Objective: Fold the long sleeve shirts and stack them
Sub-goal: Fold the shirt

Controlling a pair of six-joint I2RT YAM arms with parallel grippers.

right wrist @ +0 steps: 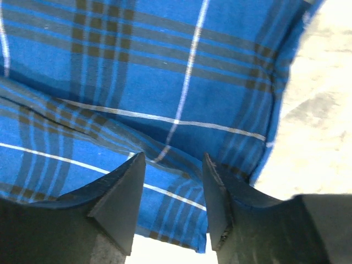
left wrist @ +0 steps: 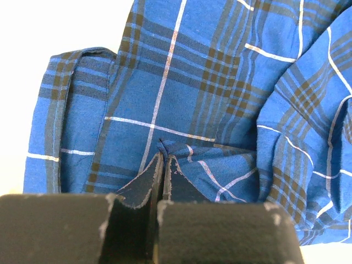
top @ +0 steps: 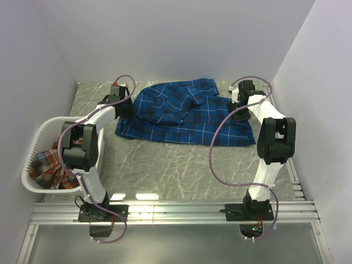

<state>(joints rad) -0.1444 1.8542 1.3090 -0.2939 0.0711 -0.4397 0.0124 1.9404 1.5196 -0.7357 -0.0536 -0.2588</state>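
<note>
You're starting: left gripper [left wrist: 163, 160] pinching blue shirt [top: 181, 118], right gripper [right wrist: 173, 160] gaping just above it, red shirt [top: 48, 164] waiting unfolded.

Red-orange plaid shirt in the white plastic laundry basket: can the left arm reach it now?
Probably not yet: the left gripper is shut on the royal blue plaid shirt and must release first. Otherwise the way looks free: the red-orange plaid shirt lies uncovered in the white plastic basket beside that arm.

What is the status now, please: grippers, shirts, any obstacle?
Left gripper shut on blue shirt. Right gripper open above its edge. Red plaid shirt in basket. No obstacle seen.
</note>
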